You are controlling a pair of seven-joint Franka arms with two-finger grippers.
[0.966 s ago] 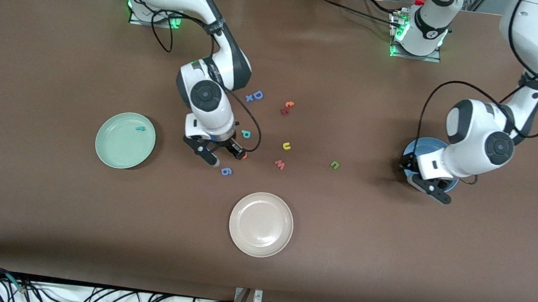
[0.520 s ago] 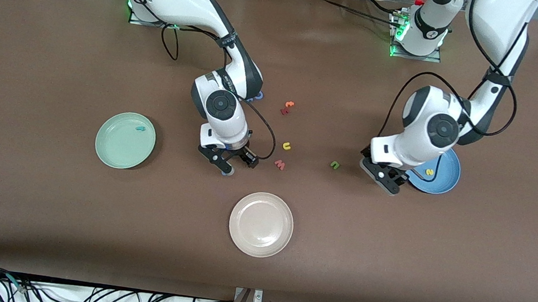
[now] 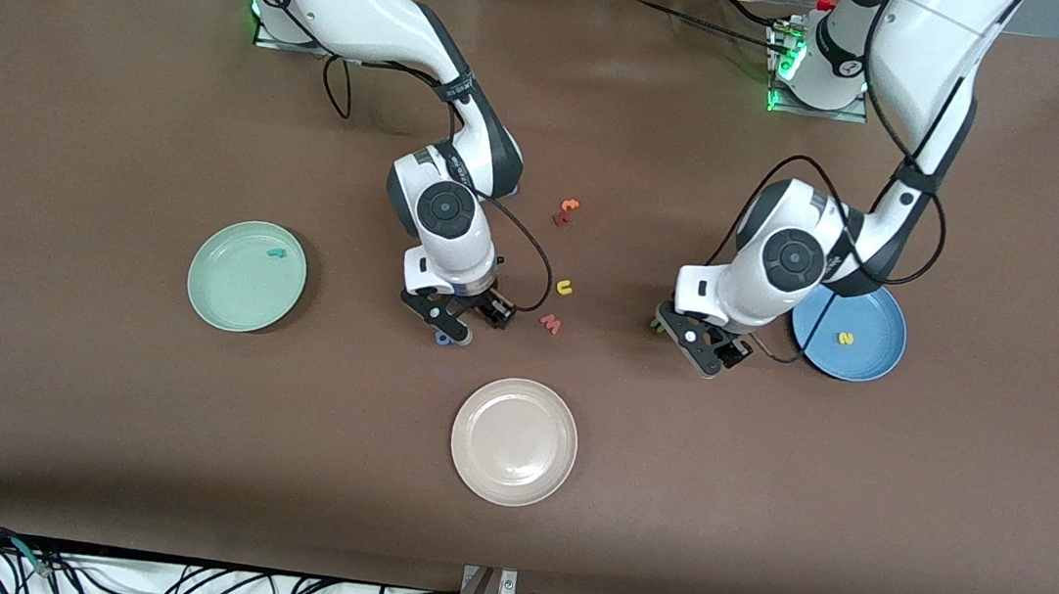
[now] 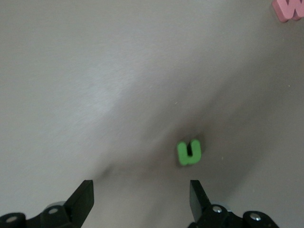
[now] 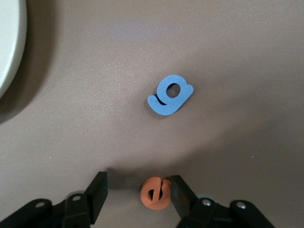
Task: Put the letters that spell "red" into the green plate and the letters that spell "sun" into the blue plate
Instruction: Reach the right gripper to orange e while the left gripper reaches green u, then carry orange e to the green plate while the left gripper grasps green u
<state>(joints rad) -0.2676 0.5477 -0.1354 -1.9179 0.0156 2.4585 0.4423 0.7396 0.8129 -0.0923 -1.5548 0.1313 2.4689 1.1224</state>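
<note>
Green "n" [image 3: 656, 323] half under left gripper [image 3: 710, 355]

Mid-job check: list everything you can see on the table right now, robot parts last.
green plate: one, toward the right arm's end
teal r: one, in green plate
blue plate: one, toward the left arm's end
yellow s: one, in blue plate
beige plate: one, nearest front camera
yellow u, pink w: mid-table
orange-and-red pair: farther than the u
blue g: beside orange e
green n: on table
right gripper: open, straddling e
left gripper: open, over n
</note>
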